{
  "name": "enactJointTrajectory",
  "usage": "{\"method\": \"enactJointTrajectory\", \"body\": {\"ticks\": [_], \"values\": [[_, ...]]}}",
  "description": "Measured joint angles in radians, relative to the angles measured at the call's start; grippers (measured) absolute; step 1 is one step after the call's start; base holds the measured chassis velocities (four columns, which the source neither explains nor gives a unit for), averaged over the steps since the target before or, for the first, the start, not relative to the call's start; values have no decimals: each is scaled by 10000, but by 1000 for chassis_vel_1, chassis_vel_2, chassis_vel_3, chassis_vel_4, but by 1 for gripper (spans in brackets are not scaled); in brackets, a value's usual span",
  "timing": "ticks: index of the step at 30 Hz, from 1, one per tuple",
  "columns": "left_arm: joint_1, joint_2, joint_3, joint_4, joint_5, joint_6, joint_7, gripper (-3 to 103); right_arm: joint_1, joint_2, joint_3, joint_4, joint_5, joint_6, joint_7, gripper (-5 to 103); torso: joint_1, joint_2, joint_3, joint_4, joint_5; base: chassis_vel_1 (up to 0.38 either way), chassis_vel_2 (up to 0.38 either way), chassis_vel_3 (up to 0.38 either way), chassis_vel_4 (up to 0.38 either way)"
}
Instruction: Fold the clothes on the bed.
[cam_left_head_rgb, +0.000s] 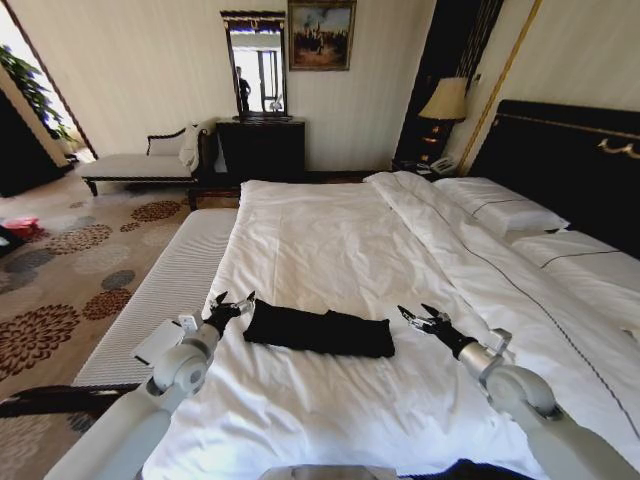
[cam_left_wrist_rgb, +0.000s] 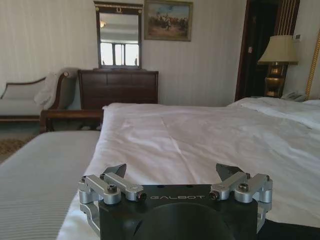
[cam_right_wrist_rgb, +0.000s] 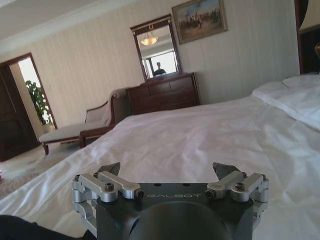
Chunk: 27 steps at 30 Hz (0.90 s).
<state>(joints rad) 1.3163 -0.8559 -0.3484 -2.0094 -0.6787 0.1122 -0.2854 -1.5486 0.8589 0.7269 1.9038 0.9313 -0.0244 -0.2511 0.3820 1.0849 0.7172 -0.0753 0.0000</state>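
Both grippers hovered low over the bed (cam_left_head_rgb: 330, 250), one at each end of the black T-shirt (cam_left_head_rgb: 320, 330). Left gripper (cam_left_head_rgb: 232, 303) sat just beside the T-shirt's left end, its fingers spread wide and holding nothing; the left wrist view showed the same wide gap between the fingertips (cam_left_wrist_rgb: 116, 171) with bare white duvet (cam_left_wrist_rgb: 200, 140) beyond them. Right gripper (cam_left_head_rgb: 423, 317) was near the T-shirt's right end, a little apart from the cloth, its fingers also spread wide and empty, as the right wrist view confirmed (cam_right_wrist_rgb: 167, 170).

The T-shirt lay on the duvet as a compact, long dark bundle, narrow from front to back, toward the near side of the bed and roughly midway between the two grippers. It looked already doubled over on itself, so the folding seemed well along, though how many layers it had could not be told.

The main risk from here, as a judgement, was the soft white duvet under the T-shirt: fingers closing low at the T-shirt's edge could pinch bedding together with the black cloth and drag it. Gripping only the top layer would pull the bundle apart. With the right gripper farther from the T-shirt than the left, an uneven pull could skew the fold.
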Motion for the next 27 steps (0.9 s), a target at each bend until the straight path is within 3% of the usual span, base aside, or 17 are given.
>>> {"method": "enactJointTrajectory", "body": {"ticks": [1,2,4,7,9,11,20,24,27], "values": [[387,-61,-219,-36,552,-343,65,100,-46,173,63,104,-39,297,15,100,0,1,0,0,1,0,0,0,0],[387,-61,-219,-36,552,-343,65,100,-46,173,63,104,-39,297,15,100,0,1,0,0,1,0,0,0,0],[1349,-254,-777,-288,1224,-876,298,101,-202,528,215,246,-696,983,110,100,-1,0,0,5,-3,0,0,0,0],[2386,-540,-1438,-727,1702,-1407,724,99,-530,814,311,348,-1483,1456,178,100,-2,1,-1,1,-1,0,0,0,0],[2552,-597,-1546,-792,1780,-1498,799,96,-601,863,315,371,-1547,1511,187,100,-1,1,-1,0,0,0,0,0,0],[3281,-896,-2029,-1079,2030,-1890,1127,100,-851,1015,329,472,-1592,1619,215,100,-1,1,-1,0,2,0,0,0,0],[4920,-1731,-3076,-1243,2193,-2652,1873,100,-1414,1051,430,697,-194,889,320,100,-1,1,-1,1,2,0,0,0,0],[5281,-1921,-3376,-1116,2019,-2862,2140,100,-1543,901,257,984,1765,-221,335,100,-2,2,0,2,0,0,0,0,0],[5284,-1923,-3380,-1109,2004,-2863,2145,100,-1548,835,192,1034,2136,-457,332,100,-2,1,0,1,0,0,0,0,0]]}}
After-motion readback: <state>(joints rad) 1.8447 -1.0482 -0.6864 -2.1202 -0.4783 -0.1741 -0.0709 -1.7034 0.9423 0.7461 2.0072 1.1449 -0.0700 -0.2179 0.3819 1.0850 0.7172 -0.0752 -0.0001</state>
